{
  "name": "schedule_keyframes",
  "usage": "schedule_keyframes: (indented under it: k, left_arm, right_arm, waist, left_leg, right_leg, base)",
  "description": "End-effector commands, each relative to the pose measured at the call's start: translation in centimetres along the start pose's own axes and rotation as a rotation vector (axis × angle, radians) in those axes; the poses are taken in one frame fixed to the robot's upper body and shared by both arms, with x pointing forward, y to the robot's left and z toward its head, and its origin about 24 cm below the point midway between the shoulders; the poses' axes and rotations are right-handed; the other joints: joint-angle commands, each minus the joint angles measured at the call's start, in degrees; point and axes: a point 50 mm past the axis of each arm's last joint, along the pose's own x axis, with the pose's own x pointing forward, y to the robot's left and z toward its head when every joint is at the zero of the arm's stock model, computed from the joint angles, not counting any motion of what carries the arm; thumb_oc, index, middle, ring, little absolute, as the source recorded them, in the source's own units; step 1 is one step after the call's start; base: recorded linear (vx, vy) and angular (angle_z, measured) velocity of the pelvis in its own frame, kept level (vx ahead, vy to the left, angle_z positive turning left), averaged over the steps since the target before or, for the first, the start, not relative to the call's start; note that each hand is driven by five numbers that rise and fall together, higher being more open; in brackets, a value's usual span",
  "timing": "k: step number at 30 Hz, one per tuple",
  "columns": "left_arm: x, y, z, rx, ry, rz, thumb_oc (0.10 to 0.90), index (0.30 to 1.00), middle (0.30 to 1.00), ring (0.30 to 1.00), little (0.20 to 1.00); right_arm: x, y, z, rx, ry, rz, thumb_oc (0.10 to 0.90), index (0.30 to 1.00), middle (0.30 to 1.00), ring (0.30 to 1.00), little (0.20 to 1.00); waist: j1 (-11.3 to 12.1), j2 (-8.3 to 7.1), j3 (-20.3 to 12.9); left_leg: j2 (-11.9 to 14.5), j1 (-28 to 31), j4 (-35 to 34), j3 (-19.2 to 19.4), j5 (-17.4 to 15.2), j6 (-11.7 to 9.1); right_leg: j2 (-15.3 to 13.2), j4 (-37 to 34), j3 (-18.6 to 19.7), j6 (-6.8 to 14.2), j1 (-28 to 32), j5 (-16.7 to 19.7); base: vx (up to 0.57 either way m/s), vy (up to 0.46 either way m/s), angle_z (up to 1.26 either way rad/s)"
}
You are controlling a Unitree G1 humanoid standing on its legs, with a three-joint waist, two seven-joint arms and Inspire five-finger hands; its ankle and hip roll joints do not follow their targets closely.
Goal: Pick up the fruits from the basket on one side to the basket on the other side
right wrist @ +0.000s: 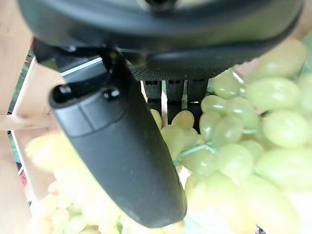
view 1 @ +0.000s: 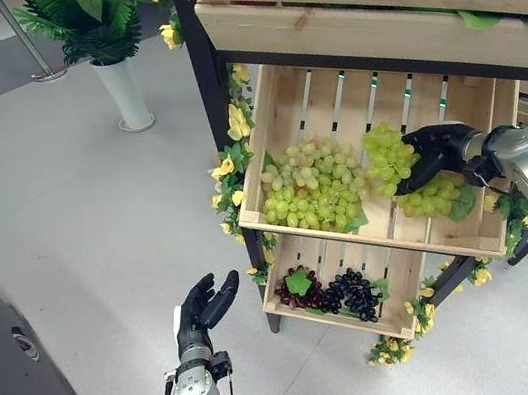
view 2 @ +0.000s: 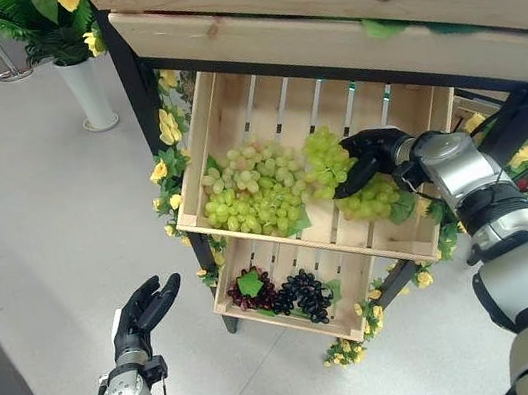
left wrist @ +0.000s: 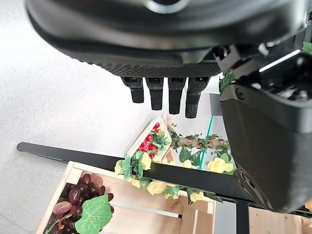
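Two robot hands differ: the right robot hand (view 1: 436,150) opens to let go of a green grape bunch (view 1: 386,159) in the upper crate (view 1: 276,114); the left robot hand (view 1: 202,311) hangs open, idle.

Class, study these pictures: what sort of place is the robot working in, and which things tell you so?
Probably a mock fruit stall or shop display: a tiered wooden crate of green grapes, dark grapes below, yellow flower garlands and a potted plant.
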Motion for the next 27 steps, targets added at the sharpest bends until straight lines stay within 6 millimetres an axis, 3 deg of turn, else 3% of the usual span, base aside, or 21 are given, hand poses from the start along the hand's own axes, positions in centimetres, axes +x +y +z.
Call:
schedule_keyframes:
  k: [1, 6, 12, 20, 27]
  left_arm:
    - [1.2, -1.1, 5.4, 0.015, -0.259, -0.075, 0.800, 0.900, 0.900, 0.900, 0.900]
    - [1.0, -0.8, 5.0, 0.005, -0.255, -0.063, 0.800, 0.900, 0.900, 0.900, 0.900]
    - [0.9, -0.5, 5.0, -0.007, -0.256, -0.027, 0.800, 0.900, 0.900, 0.900, 0.900]
    - [1.3, -0.4, 5.5, -0.010, -0.258, 0.002, 0.800, 0.900, 0.900, 0.900, 0.900]
    - [1.2, -0.2, 5.5, -0.022, -0.260, 0.018, 0.800, 0.900, 0.900, 0.900, 0.900]
  right_arm:
    - [-2.2, -3.1, 5.3, -0.085, -0.213, -0.181, 0.800, 0.900, 0.900, 0.900, 0.900]
    - [-2.7, -1.0, 5.8, -0.107, -0.326, -0.215, 0.800, 0.900, 0.900, 0.900, 0.900]
    - [-3.7, 1.9, 3.7, -0.212, -0.331, -0.210, 0.800, 0.900, 0.900, 0.900, 0.900]
    - [-5.8, 1.0, 2.3, -0.404, -0.253, -0.346, 0.800, 0.900, 0.900, 0.900, 0.900]
    - [-7.7, 0.2, 3.9, -0.564, -0.286, -0.511, 0.800, 0.900, 0.900, 0.900, 0.900]
  waist:
    - [1.58, -1.77, -3.29]
    - [0.12, -1.50, -3.10]
    - [-2.06, -1.24, -2.72]
    - [-4.02, -1.14, -1.92]
    - [-5.01, -0.75, -1.71]
  left_leg:
    - [-0.64, 3.94, 0.51, 2.20, -10.94, -0.60]
    - [-0.51, 3.90, 0.51, 3.02, -10.98, -0.49]
    - [-0.34, 3.89, 0.51, 4.26, -11.14, -0.16]
    - [-0.30, 4.06, 0.51, 5.51, -11.56, 0.12]
    - [-0.37, 4.63, 0.51, 6.23, -12.10, 0.24]
  right_leg:
    - [-2.64, 0.37, -2.62, 0.30, 0.80, -1.43]
    - [-2.45, 0.37, -1.46, 0.31, 0.26, -1.41]
    - [-2.42, 0.37, 0.23, 0.60, -0.42, -1.19]
    - [-2.34, 0.37, 1.83, 1.05, -1.10, -0.82]
    - [-2.07, 0.37, 2.82, 1.22, -1.03, -0.94]
  base:
    - [0.00, 0.000, 0.00]
    - [0.01, 0.000, -0.07]
    - [0.02, 0.003, -0.08]
    - [0.00, -0.002, -0.10]
    - [0.01, 0.011, -0.06]
